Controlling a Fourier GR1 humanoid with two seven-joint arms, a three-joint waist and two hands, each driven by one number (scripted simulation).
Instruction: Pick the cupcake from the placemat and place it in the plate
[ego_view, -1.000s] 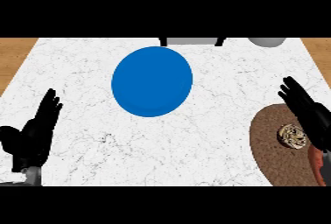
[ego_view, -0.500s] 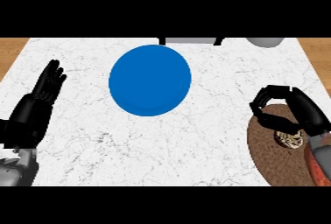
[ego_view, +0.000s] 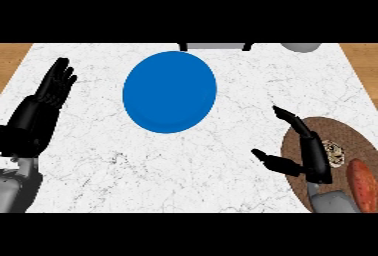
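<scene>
Half a second ago the right hand (ego_view: 308, 156) arched over the cupcake (ego_view: 334, 153) with curled fingers; now its fingers are spread straight and the thumb juts out toward the plate (ego_view: 170, 91), so the hand is open and holds nothing, standing at the placemat's (ego_view: 353, 135) edge just beside the cupcake. The left hand (ego_view: 40, 110) has barely shifted, resting open, fingers up, far to the plate's left. The cupcake is small, pale and speckled, partly hidden behind the right hand, and sits on the brown round placemat, well right of and below the blue plate. An orange-red object (ego_view: 362, 179) lies on the placemat below the cupcake. The counter (ego_view: 148, 160) is white marble with wood at its far corners.
</scene>
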